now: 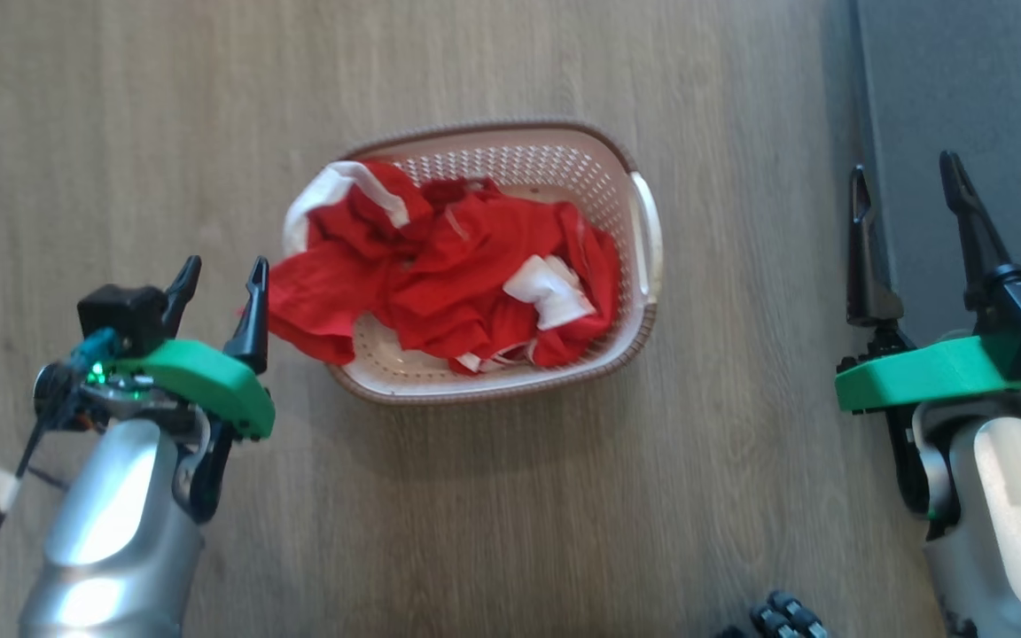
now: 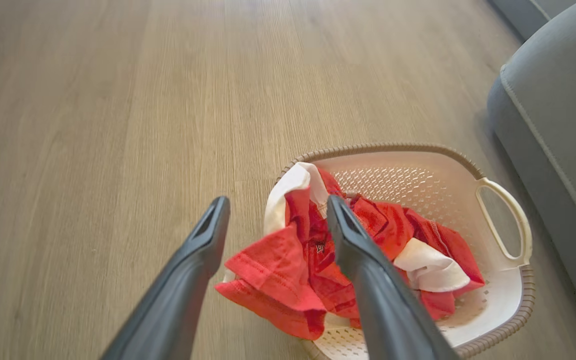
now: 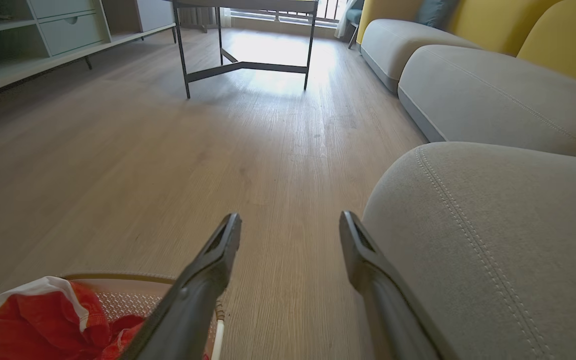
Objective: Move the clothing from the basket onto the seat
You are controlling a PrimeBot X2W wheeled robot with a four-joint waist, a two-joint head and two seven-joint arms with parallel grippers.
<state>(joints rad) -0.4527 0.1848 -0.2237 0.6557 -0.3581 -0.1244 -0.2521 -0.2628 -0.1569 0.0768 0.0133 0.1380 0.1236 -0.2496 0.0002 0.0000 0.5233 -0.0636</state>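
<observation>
The red clothing [image 1: 440,266] with white trim lies crumpled in the cream basket [image 1: 626,159] on the wood floor, one fold hanging over the basket's left rim. My left gripper [image 1: 220,275] hovers open just left of that fold, nothing between its fingers. Seen from the left wrist, the clothing [image 2: 288,270] lies beyond the spread fingers [image 2: 203,245] in the basket [image 2: 498,300]. My right gripper [image 1: 905,182] stands open at the edge of the grey seat [image 1: 962,89], well right of the basket. In the right wrist view the seat [image 3: 493,240] is at right and the clothing [image 3: 38,325] at lower left.
Bare wood floor surrounds the basket. Ahead in the right wrist view stand a metal-legged table [image 3: 243,45], a low shelf unit [image 3: 43,35] at left, and more grey sofa cushions [image 3: 478,95] with yellow backs at right.
</observation>
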